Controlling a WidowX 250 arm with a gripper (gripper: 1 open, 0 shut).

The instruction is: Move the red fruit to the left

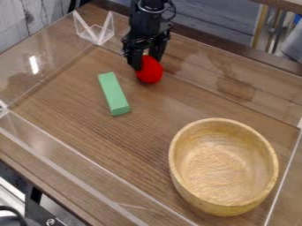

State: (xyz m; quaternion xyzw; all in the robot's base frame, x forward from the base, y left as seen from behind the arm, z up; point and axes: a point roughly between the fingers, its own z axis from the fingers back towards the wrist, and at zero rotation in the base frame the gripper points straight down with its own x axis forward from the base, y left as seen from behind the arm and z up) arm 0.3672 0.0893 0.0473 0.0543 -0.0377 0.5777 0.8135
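Note:
The red fruit (150,73) sits on the wooden table top at the back centre, small and round. My gripper (145,64) points straight down over it, with one dark finger on each side of the fruit and the tips low beside it. The fingers stand narrowly apart, close to the fruit's sides. I cannot see whether they press on it. The upper part of the fruit is hidden behind the fingers.
A green rectangular block (113,93) lies just left of and in front of the fruit. A large wooden bowl (224,124) stands at the front right. Low clear plastic walls (48,40) ring the table, with a clear bracket (94,31) at the back left.

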